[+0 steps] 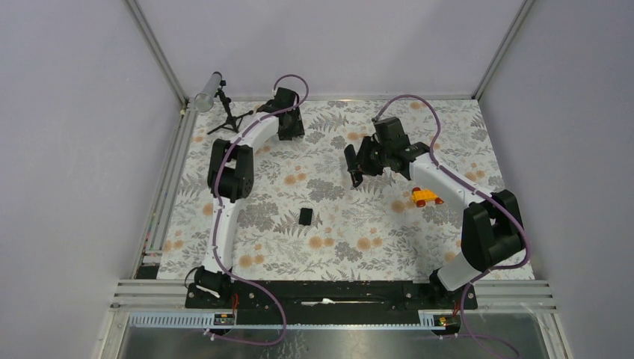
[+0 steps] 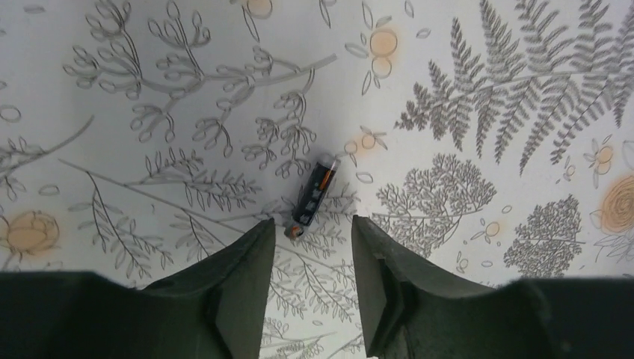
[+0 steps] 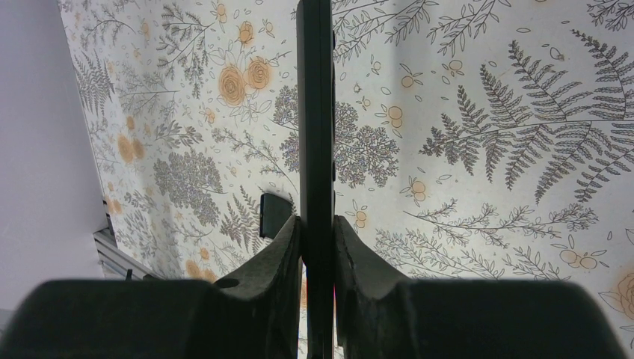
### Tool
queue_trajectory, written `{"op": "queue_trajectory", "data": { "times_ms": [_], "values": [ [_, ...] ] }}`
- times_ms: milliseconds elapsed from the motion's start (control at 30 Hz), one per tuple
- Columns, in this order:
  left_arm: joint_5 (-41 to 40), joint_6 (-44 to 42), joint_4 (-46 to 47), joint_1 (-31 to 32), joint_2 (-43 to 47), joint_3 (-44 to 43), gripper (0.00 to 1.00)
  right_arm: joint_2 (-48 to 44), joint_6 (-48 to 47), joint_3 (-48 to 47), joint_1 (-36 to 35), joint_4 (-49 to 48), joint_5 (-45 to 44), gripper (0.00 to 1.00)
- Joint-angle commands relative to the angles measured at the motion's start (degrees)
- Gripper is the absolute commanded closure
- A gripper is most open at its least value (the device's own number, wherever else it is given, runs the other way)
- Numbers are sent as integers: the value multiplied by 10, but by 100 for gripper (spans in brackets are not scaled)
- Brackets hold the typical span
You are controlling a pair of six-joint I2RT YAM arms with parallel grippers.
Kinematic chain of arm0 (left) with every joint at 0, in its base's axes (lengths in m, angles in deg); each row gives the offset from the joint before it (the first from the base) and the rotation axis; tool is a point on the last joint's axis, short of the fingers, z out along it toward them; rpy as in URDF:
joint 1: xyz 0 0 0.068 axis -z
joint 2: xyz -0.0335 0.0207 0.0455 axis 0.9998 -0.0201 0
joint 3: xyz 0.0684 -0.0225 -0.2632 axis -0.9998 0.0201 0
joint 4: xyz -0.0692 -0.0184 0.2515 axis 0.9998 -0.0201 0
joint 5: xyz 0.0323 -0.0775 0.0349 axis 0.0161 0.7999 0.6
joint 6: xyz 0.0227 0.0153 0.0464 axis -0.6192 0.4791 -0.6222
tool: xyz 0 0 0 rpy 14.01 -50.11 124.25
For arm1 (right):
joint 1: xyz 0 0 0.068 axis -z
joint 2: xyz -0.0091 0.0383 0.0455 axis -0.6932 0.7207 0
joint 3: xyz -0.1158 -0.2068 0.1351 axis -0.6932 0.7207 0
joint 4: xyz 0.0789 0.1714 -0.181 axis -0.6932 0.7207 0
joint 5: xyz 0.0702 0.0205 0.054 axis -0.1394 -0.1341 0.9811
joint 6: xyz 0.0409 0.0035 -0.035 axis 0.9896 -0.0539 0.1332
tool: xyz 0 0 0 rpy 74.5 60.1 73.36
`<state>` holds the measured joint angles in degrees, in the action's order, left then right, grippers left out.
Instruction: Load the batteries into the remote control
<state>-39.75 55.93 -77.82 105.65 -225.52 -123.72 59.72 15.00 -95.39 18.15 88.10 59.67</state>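
One battery (image 2: 314, 198) lies on the floral bench (image 2: 486, 299) just ahead of the left fingers (image 2: 239, 277), spread apart and empty, that arm stretched to the far edge beside a tripod (image 1: 228, 112). Right fingers (image 3: 277, 254) clench the remote control (image 3: 315, 112) edge-on mid-bench; its cover (image 1: 306, 216) lies apart, a yellow toy car (image 1: 426, 197) beside that arm.

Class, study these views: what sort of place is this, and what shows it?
Probably a robot test cell in a lab: plain walls in metal framing, a left arm and right arm bolted to a floral table, and a mini tripod.
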Motion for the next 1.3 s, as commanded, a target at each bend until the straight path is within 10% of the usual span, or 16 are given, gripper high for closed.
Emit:
{"op": "queue_trajectory", "data": {
  "times_ms": [0, 533, 1067, 1267],
  "values": [
    [-36, -2, -43, 12, -20, -43, 56, -4, -9, -25, 5, -7, 15, 100],
    [-12, 4, -80, 17, -69, -124, 76, -11, -10, -22, 12, -5, 19, 100],
    [-16, -16, -84, 36, -17, -54, 100, -17, -4, -15, 14, -6, 16, 100],
    [32, -24, -45, 73, 111, 108, 100, -21, 7, 3, 26, -16, 16, 100]
  ]
}}
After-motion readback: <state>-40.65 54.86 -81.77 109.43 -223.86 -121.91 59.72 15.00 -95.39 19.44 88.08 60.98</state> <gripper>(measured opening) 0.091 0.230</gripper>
